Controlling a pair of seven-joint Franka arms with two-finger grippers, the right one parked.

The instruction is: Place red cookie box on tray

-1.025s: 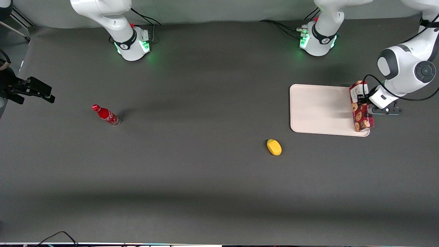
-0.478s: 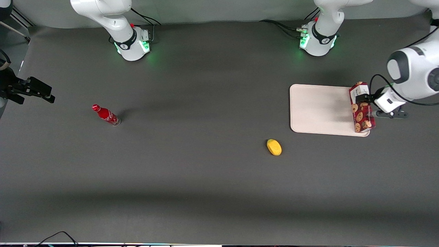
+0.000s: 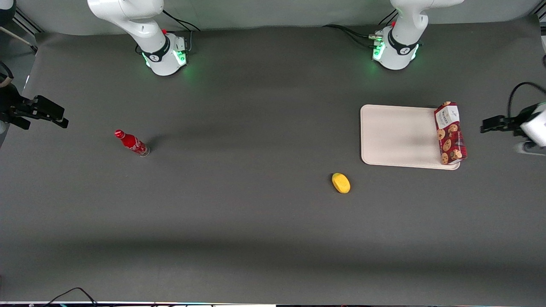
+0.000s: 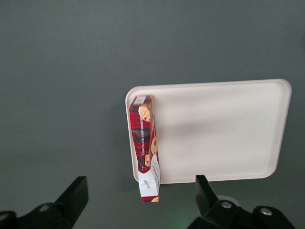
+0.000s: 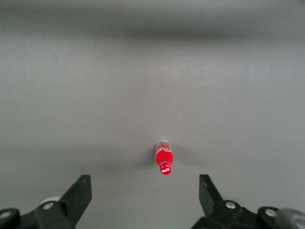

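Dark grey worktop, mostly bare. One red cookie box stands on its long narrow side along the tray edge nearest the working arm's end, one end just overhanging the rim; the rest of the tray surface is open. One gripper hangs above and well apart from the box, toward the working arm's end of the worktop, jaws spread wide, holding nothing. One yellow fruit-like object lies nearer the front camera than the tray. One small red bottle stands toward the parked arm's end, well apart.
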